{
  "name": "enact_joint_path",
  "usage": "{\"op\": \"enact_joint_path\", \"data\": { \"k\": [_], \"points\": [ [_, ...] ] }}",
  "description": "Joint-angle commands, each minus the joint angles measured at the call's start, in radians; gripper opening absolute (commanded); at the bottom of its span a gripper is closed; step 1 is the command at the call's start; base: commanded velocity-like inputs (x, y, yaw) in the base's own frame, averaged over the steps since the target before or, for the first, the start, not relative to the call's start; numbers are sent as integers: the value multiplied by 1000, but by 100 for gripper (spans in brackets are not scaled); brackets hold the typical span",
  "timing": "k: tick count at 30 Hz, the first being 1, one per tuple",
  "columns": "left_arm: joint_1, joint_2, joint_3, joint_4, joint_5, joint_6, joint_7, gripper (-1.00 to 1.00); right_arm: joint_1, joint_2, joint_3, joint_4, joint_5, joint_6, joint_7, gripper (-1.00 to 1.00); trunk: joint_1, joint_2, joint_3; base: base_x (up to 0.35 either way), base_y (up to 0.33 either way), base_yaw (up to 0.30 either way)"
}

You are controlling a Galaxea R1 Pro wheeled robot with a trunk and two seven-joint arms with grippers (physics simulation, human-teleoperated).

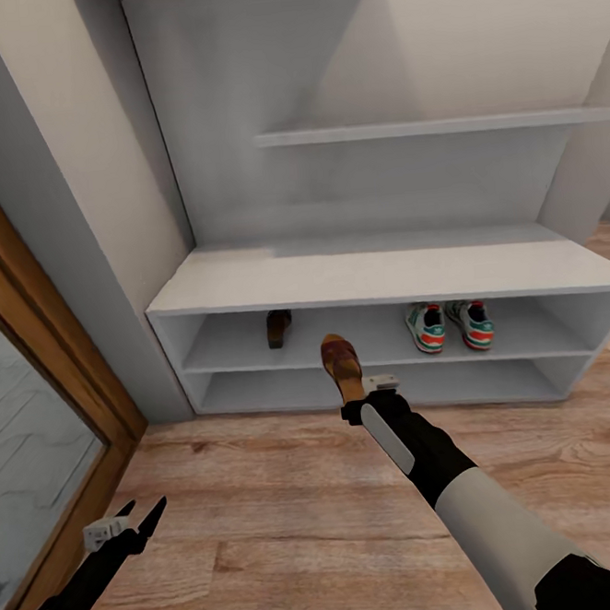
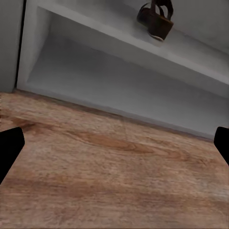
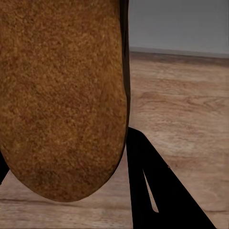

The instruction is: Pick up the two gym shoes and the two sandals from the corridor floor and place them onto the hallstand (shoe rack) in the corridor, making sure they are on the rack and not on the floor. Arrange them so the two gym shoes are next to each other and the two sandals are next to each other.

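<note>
The light-grey hallstand (image 1: 376,276) stands against the wall ahead. On its upper shoe shelf the two gym shoes (image 1: 448,325) sit side by side at the right. One brown sandal (image 1: 278,327) (image 2: 156,20) lies on the same shelf further left. My right gripper (image 1: 361,394) is shut on the heel of the other sandal (image 1: 341,362) (image 3: 62,95), held in the air in front of the shelves, toe toward the rack. My left gripper (image 1: 130,524) hangs open low over the corridor floor (image 1: 294,500), with nothing between its fingers.
A wooden door frame with a glass panel (image 1: 36,402) runs along the left. A grey wall (image 1: 101,193) meets the rack's left end. Stepped wall shelves (image 1: 437,127) rise above the rack's flat top. The lower shoe shelf (image 1: 368,387) is bare.
</note>
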Motion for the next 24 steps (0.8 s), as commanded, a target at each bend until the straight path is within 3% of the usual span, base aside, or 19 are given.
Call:
{"op": "enact_joint_path", "data": {
  "k": [1,5,7,9,11,13,17,24],
  "points": [
    [-1,0,8,1,-6,-3,-5,100,-1,-1,3,-1,-14,0,-14,-100,0,0,-2,50,0,126],
    [-1,-2,-1,-1,-21,-4,-14,100,-1,-1,3,-1,-14,0,-14,-100,0,0,-6,22,0,154],
    [-1,-10,-30,-3,-56,-4,-30,100,-1,-1,3,-1,-14,0,-14,-100,0,0,-9,8,0,167],
    [-2,-26,-109,-6,-146,-2,-84,100,-1,-1,4,-1,-14,0,-14,-100,0,0,-10,3,0,106],
    [-2,-37,-147,-14,-192,-1,-126,100,-1,-1,3,-1,-14,0,-14,-100,0,0,-11,1,0,50],
    [-2,-45,-164,-23,-215,-1,-151,100,-1,-1,3,-1,-14,0,-14,-100,0,0,-11,1,0,19],
    [-2,-50,-172,-27,-224,-1,-161,100,-1,-1,3,-1,-14,0,-14,-100,0,0,-11,98,0,4],
    [-2,-51,-174,-28,-226,-1,-162,100,-1,-1,3,-1,-14,0,-13,-100,0,0,-11,301,0,0]
  ]
}}
